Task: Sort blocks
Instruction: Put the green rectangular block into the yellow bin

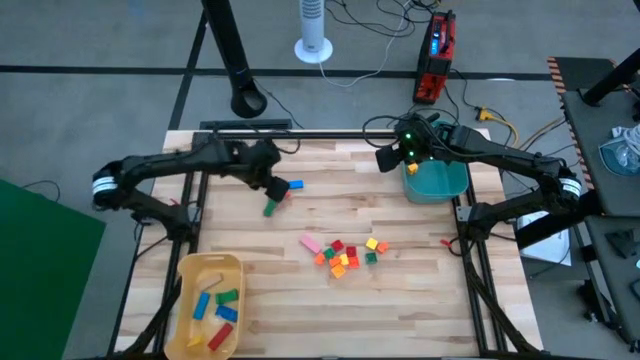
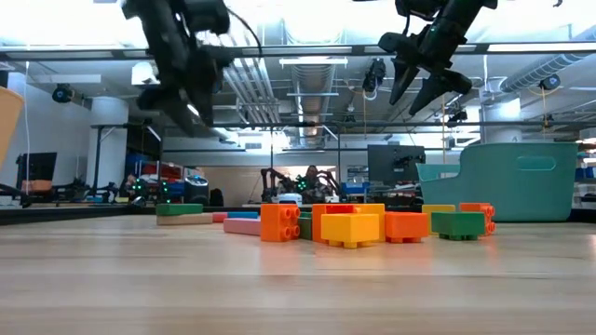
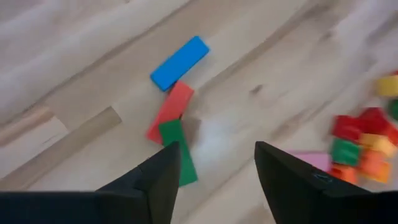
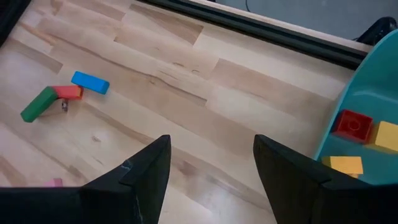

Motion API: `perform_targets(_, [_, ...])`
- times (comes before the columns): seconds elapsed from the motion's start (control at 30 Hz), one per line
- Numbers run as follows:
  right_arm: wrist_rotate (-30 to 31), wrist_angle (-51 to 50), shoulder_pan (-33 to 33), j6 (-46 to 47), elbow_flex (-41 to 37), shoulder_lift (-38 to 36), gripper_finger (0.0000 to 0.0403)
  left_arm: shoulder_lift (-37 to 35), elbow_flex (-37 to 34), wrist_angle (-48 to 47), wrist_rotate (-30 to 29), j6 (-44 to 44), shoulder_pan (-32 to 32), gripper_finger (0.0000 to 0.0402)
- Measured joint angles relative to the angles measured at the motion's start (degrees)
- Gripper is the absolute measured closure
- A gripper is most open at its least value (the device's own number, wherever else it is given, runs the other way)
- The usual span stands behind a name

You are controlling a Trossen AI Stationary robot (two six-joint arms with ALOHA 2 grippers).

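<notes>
Three bars lie in a bent chain at the far left: a blue bar (image 3: pixel 180 62), a red bar (image 3: pixel 169 112) and a green bar (image 3: pixel 177 152), end to end, the green one on top of a plain wooden bar. My left gripper (image 3: pixel 217 149) hangs open above them, its fingers (image 1: pixel 272 188) clear of the table beside the green bar. A pile of small blocks (image 1: pixel 345 255) in red, orange, yellow, green and pink sits mid-table. My right gripper (image 4: pixel 211 143) is open and holds nothing, raised next to the teal bin (image 1: pixel 440 185).
The teal bin's wall (image 4: pixel 373 68) stands at the far right and holds a red block (image 4: pixel 352 123) and yellow blocks (image 4: pixel 345 165). A yellow tray (image 1: pixel 190 275) at the near left holds several blocks. Bare wood lies between the bars and the pile.
</notes>
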Motion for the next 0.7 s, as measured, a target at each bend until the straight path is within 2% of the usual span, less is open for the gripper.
perform_targets(0.23, [0.03,0.02,0.0,0.21,-0.01,0.0,0.0183,9.28,-0.85,1.25,-1.16,-3.66,-0.3,0.0175])
perform_targets(0.7, [0.03,0.01,0.0,0.12,0.0,0.0,0.0183,17.89,-1.51,1.43,-3.3,-2.48,-0.62,0.0173])
